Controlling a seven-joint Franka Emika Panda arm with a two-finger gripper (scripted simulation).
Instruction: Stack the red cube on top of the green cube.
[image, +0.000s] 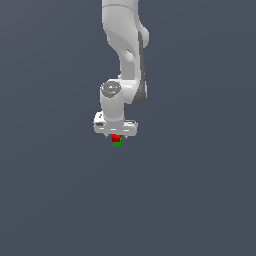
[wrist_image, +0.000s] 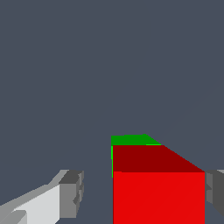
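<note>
In the exterior view I see the red cube (image: 116, 137) sitting directly above the green cube (image: 116, 144), right under my tool (image: 116, 136), so the stack looks essentially made. In the wrist view the red cube (wrist_image: 158, 188) covers nearly all of the green cube (wrist_image: 129, 139); one finger (wrist_image: 72, 194) stands clear while the other seems to touch it, so I judge the tool parted, with only the retreat left.

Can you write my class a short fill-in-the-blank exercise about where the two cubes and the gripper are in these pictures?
1. The red cube sits directly on top of the ____ cube.
2. In the wrist view, a gap shows between the red cube and one finger of the gripper, so the gripper is ____.
3. In the exterior view, the gripper is directly ____ the cubes.
4. The green cube is the ____ cube of the stack.

Missing words: green; open; above; bottom
</note>
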